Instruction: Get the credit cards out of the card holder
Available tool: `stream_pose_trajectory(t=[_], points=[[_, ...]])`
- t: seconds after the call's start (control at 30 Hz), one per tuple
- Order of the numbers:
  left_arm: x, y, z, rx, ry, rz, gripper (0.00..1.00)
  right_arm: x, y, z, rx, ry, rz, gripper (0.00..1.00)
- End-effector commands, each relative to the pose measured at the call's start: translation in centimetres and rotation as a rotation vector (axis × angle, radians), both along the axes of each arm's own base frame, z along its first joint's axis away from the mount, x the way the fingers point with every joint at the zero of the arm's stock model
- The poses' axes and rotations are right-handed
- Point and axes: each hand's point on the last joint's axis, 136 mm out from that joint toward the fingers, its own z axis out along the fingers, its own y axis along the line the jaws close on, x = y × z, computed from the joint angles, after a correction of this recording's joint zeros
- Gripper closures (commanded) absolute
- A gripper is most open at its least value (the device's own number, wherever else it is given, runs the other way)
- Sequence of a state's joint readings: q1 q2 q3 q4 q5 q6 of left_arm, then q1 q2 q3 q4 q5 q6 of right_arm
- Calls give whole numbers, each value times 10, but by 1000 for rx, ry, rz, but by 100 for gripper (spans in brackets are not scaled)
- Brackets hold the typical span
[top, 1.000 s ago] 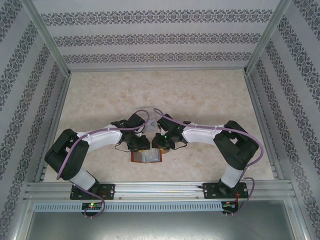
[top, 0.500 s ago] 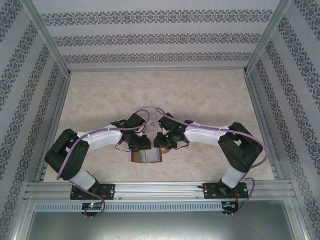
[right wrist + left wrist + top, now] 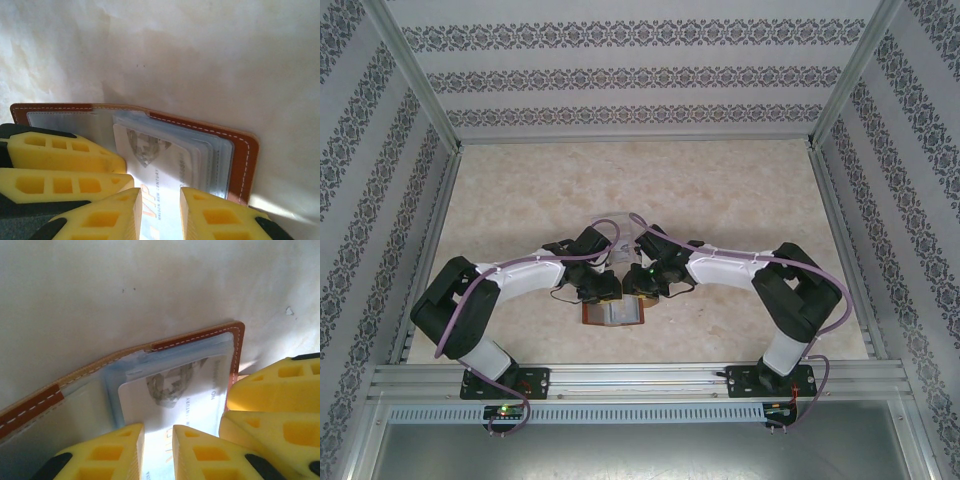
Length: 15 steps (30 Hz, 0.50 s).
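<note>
The card holder lies open on the table near the front edge, its brown leather rim around grey-blue pockets. A pale credit card with a grey emblem lies flat in a pocket. It carries orange VIP lettering. My left gripper hovers over the card's near part, jaws a narrow gap apart, with the card's face showing through the gap. My right gripper sits over the same card, also narrowly open. Both grippers crowd together above the holder, fingers side by side.
A clear plastic tray sits just beyond the grippers, partly hidden by cables. Metal frame rails and patterned walls enclose the table. The far half of the beige tabletop offers free room.
The right arm has shifted slightly left, bringing its gripper closer against the left one. The holder and card have not moved.
</note>
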State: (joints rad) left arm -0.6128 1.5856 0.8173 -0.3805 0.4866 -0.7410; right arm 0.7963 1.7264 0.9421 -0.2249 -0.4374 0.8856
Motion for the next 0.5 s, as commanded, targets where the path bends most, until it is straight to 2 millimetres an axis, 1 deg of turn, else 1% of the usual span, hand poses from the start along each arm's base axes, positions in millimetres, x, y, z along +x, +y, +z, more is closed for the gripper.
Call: stream_pose_trajectory(t=[0.0, 0.27, 0.4, 0.47], points=[[3, -2, 0, -21, -5, -2, 76, -3, 2, -10, -12, 27, 3, 72], [3, 0, 8, -27, -25, -2, 70, -6, -11, -25, -83, 31, -8, 72], [4, -1, 13, -39, -38, 3, 70, -7, -15, -25, -95, 28, -14, 72], [5, -2, 15, -46, -48, 5, 71, -6, -15, -20, -87, 15, -20, 72]])
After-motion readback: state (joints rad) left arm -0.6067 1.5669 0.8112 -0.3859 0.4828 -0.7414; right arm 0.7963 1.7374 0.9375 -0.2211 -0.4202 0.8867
